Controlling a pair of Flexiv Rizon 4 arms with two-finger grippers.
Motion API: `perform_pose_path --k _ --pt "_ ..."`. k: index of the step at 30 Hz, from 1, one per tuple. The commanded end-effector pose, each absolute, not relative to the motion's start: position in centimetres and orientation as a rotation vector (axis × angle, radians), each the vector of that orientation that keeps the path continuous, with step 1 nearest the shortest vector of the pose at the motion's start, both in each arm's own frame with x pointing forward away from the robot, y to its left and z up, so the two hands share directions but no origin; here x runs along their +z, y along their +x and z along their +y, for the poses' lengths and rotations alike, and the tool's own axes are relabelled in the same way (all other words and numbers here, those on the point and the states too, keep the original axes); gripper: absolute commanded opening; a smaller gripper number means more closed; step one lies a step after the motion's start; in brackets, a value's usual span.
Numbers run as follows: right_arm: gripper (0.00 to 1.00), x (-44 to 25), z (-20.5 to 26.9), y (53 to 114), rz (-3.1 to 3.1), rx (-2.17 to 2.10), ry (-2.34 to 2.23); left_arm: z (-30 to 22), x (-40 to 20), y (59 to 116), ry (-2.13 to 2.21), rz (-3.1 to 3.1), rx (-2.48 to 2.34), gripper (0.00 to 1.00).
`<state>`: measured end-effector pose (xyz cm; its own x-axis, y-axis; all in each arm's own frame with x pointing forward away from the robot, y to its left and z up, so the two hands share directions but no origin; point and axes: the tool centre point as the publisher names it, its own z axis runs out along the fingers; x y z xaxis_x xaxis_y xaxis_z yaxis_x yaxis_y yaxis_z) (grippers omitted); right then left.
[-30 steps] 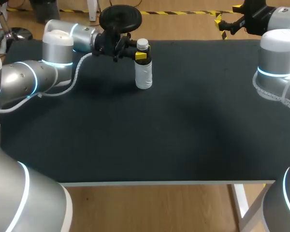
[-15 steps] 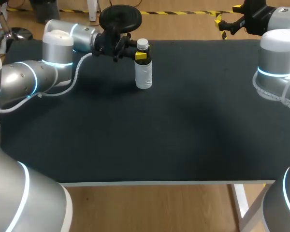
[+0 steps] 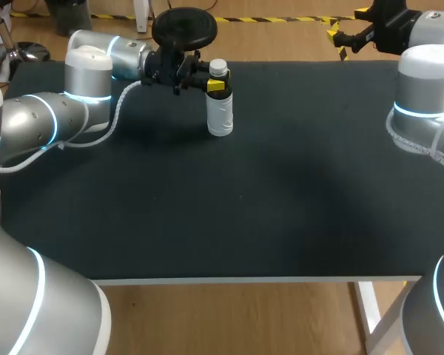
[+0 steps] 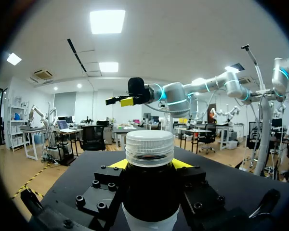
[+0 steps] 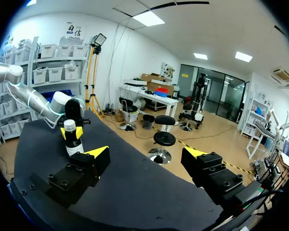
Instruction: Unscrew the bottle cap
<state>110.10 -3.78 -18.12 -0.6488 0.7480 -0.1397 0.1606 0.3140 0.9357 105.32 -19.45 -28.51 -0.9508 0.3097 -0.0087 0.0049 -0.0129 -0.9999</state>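
**Head view:** the bottle (image 3: 220,111) stands upright near the worktop's (image 3: 244,207) far edge, left of centre, with its white cap (image 3: 218,67) on. The left arm (image 3: 89,74) meets it from the side. **Left wrist view:** both yellow tips (image 4: 118,163) show, one on each side just under the cap; the left jaws pinch the bottle. **Right wrist view:** the right jaws are spread wide, well apart from the bottle.
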Motion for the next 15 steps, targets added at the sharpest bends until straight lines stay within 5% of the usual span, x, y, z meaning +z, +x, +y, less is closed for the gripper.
perform_pose_path --k 1,15 --pt "1.00 -18.2 -2.2 109.8 1.958 1.381 0.792 -19.5 -28.7 105.6 -0.339 -2.037 2.065 0.00" --pt "1.00 -18.4 7.0 106.7 1.868 1.475 0.833 -19.5 -28.7 105.6 -0.339 -2.037 2.065 0.00"
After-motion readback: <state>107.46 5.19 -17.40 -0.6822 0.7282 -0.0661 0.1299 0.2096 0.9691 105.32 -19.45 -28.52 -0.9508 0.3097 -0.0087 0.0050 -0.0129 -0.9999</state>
